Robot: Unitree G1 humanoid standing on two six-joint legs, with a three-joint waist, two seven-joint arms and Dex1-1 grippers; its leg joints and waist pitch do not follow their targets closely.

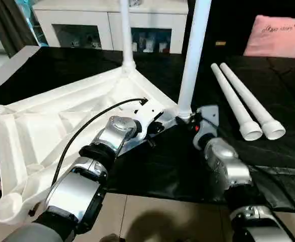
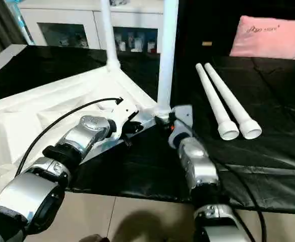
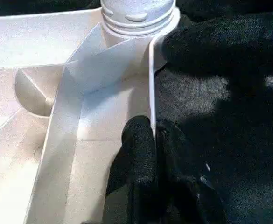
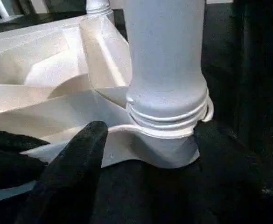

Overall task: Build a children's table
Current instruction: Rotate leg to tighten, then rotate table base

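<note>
The children's table lies in parts on black cloth. Its white tabletop [image 1: 61, 121] is upside down, ribs up. One leg [image 1: 126, 35] stands in the far corner socket and a second leg [image 1: 191, 65] stands in the near right socket. Two loose legs [image 1: 235, 103] [image 1: 253, 98] lie side by side to the right. My left gripper [image 3: 155, 135] is shut on the tabletop's thin edge wall, close to the second leg's socket. My right gripper [image 1: 188, 121] is open at the base of that leg. One of its fingers [image 4: 80, 154] stands a little apart from the leg's collar [image 4: 169, 116].
A white cabinet [image 1: 107, 22] with glass doors stands behind the work. A pink cushion [image 1: 278, 35] lies at the back right. The black cloth [image 1: 162, 166] ends near me at a tiled floor [image 1: 152, 217]. A black cable [image 1: 86, 126] loops over my left forearm.
</note>
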